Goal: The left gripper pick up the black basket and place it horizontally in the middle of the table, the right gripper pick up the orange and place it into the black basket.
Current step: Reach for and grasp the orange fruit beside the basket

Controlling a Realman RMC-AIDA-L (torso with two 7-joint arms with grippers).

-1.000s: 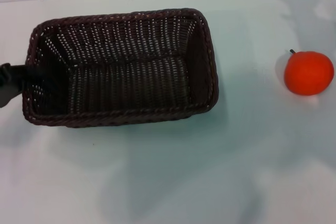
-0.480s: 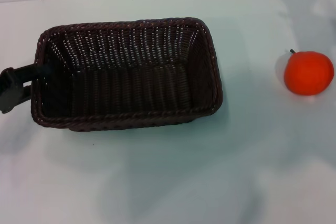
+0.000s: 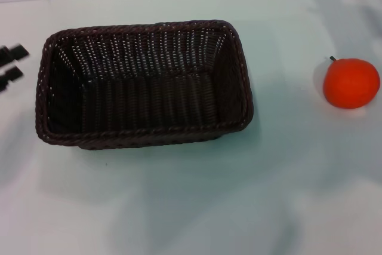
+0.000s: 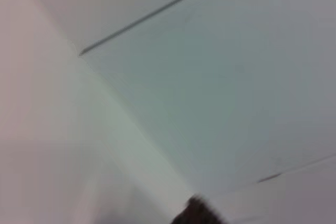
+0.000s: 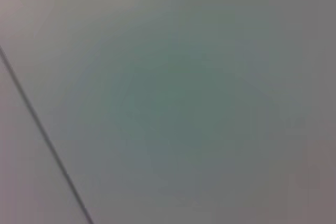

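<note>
Basket (image 3: 143, 85): dark woven, rectangular, resting on the bench (image 3: 197, 207) with its long side running across the head view; empty, nothing touching it.

Left gripper (image 3: 11, 67): two black finger tips showing at the edge of the head view, just off the basket's left end, set apart with a gap between them, holding nothing.

Orange (image 3: 351, 83): round, stem up, on the bench well to the right of the basket, untouched.

Right gripper: not visible in any view.

Step in hand, as judged: basket placement looks done; the orange comes next. Best practice: descend on the orange from above, fingers straddling its widest part, close gently to avoid rolling it, lift clear of the basket's right rim, release low over the basket floor.
</note>
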